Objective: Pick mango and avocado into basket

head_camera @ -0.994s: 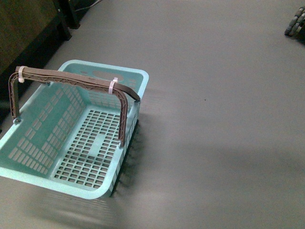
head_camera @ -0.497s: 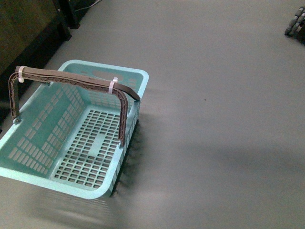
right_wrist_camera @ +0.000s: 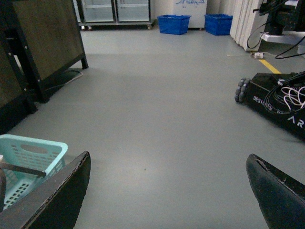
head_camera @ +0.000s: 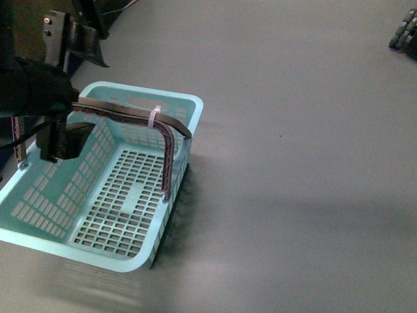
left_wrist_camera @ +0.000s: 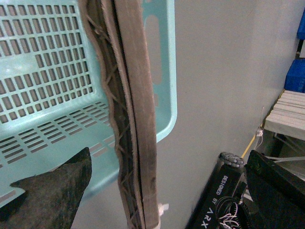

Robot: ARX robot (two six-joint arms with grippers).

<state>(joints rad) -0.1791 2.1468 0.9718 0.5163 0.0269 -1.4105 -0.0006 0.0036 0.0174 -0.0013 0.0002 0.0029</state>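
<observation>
Your left gripper hangs at the far left of the basket. Its 2 fingers are spread wide, and the brown handle runs between them unclamped. The basket sits on the grey floor, left of centre in your front view. Your right gripper is over the floor, jaws wide apart, holding nothing.

The light teal plastic basket has a slotted grid pattern; its brown band handle, perhaps lattice-textured, bears a white zip tie. The floor is plain grey.
</observation>
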